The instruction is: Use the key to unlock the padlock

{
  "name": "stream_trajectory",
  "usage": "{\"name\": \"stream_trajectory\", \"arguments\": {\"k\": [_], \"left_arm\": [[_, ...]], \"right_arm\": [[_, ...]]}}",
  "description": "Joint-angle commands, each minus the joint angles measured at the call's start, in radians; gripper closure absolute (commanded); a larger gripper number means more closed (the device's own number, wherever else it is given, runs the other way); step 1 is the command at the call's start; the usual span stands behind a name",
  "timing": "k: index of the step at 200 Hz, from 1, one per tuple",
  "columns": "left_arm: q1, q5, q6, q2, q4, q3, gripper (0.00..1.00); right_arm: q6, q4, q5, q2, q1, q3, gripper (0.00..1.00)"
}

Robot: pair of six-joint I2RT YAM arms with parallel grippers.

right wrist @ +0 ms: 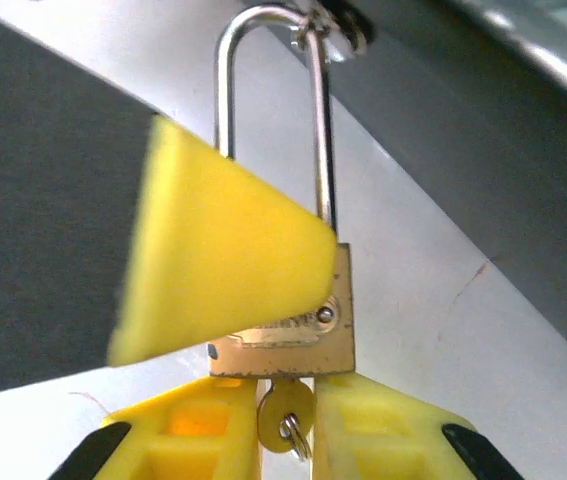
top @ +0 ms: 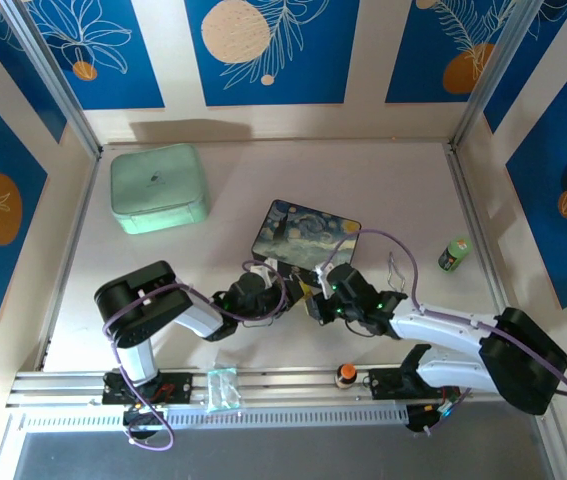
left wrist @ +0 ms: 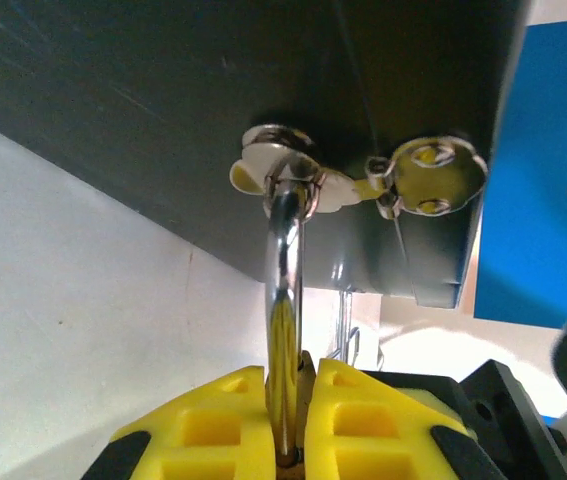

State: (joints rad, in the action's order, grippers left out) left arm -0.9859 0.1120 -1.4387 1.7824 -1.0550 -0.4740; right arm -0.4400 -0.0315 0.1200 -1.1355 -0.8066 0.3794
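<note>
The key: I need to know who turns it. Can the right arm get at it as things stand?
Probably yes: the right gripper has its jaws either side of the key, whose head pokes out below the padlock. The left gripper clamps the padlock higher up, leaving the key clear.

Bright even light; blurry wrist close-ups

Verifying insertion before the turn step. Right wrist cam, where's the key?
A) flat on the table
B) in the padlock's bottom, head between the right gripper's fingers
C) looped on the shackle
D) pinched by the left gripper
B: the key sticks out from the underside of the padlock, with its head between the right gripper's fingers.
</note>
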Motion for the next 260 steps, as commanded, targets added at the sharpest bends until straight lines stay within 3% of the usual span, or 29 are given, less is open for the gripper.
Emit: {"name": "stream_trajectory", "arguments": {"k": [1, 31, 66, 99, 174, 203, 224, 260], "left_arm": [[-0.007, 0.031, 0.023, -0.014, -0.055, 0.002, 1.00], [-0.004, 0.034, 0.018, -0.004, -0.078, 0.009, 1.00], [-0.004, 0.034, 0.018, -0.009, -0.078, 0.008, 1.00], [-0.003, 0.017, 0.031, -0.021, -0.059, 0.021, 1.00], [0.001, 0.002, 0.044, -0.038, -0.040, 0.040, 1.00], [0.010, 0.003, 0.101, -0.052, 0.047, 0.050, 1.00], [0.024, 0.007, 0.143, -0.059, 0.101, 0.066, 1.00], [0.079, 0.061, 0.225, -0.076, 0.216, 0.092, 1.00]], "right_arm": [[-0.078, -0.157, -0.248, 0.046, 0.067, -0.036, 0.85], [-0.151, -0.232, -0.389, 0.084, 0.162, -0.100, 0.85], [-0.152, -0.174, -0.385, 0.106, 0.202, -0.101, 0.83], [-0.171, -0.075, -0.313, 0.081, 0.213, -0.066, 0.76], [-0.182, -0.014, -0.213, 0.087, 0.181, -0.058, 0.76], [-0.209, 0.055, -0.030, 0.105, 0.096, -0.028, 0.66], [-0.264, 0.104, 0.098, 0.077, 0.072, -0.001, 0.65], [-0.283, 0.108, 0.149, 0.000, 0.051, 0.029, 0.65]]}}
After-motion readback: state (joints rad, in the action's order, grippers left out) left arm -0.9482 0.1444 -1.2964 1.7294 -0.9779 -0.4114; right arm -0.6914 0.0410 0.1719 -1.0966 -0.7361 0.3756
